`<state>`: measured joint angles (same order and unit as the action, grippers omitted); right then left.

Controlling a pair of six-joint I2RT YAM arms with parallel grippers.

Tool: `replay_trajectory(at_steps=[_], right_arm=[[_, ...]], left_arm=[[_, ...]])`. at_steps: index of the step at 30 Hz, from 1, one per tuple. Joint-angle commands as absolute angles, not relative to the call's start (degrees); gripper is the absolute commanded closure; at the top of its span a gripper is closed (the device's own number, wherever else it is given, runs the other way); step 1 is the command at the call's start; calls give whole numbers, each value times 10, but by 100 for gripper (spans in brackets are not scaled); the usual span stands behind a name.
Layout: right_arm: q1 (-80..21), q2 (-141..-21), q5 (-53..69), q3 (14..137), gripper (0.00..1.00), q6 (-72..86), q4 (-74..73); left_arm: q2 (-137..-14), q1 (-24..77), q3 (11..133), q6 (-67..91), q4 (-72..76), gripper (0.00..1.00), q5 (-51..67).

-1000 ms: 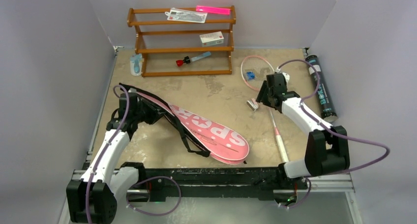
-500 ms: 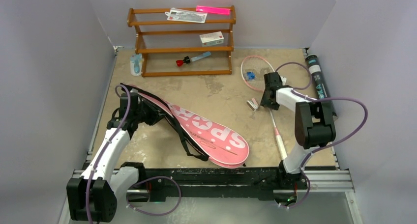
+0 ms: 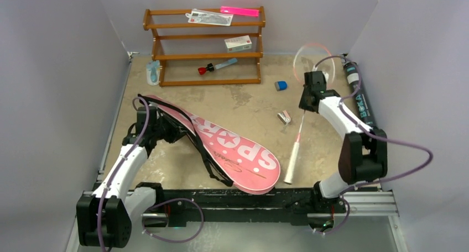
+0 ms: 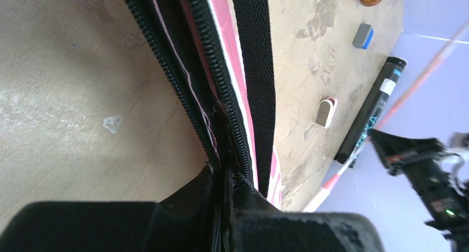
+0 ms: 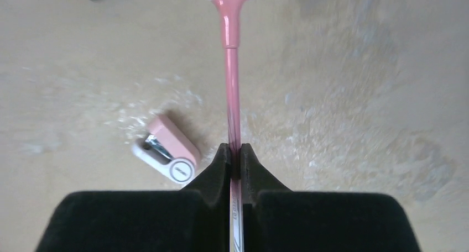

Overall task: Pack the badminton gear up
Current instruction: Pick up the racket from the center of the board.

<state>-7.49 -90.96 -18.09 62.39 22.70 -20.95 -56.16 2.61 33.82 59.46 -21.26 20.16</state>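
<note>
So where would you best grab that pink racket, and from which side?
Probably the thin pink shaft of the racket, from above, with a jaw on each side: it is slim enough to fit between them. The right gripper is shut on it there.

Your gear: 1 racket, bag, tube.
Pink racket (image 3: 293, 161) tilted, head up & blurred rt rear; pink SPORT bag (image 3: 232, 150) flat, diag. left-ctr, zip open; black BOKA tube (image 3: 360, 100) along rt edge.

Left arm (image 3: 124, 164) and right arm (image 3: 335, 111): white link shells between bulky black joint housings, each trailed by a looping purple cable (image 3: 412, 146), tipped with matte black wedge-shaped fingers (image 5: 214, 172).
</note>
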Motion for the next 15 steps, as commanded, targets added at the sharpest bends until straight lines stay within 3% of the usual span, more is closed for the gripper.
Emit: replay_trajectory(at_steps=[1,6,15], right_arm=[[-76,-846,-128,683,100,184,-211],[-76,-801,-57,726,100,176,-254],[-76,-719,264,757,100,180,-250]], left_arm=[[-568,25,326,599,-170,100,222],[-575,32,310,614,-149,100,228],[-598,159,230,766,29,100,158]])
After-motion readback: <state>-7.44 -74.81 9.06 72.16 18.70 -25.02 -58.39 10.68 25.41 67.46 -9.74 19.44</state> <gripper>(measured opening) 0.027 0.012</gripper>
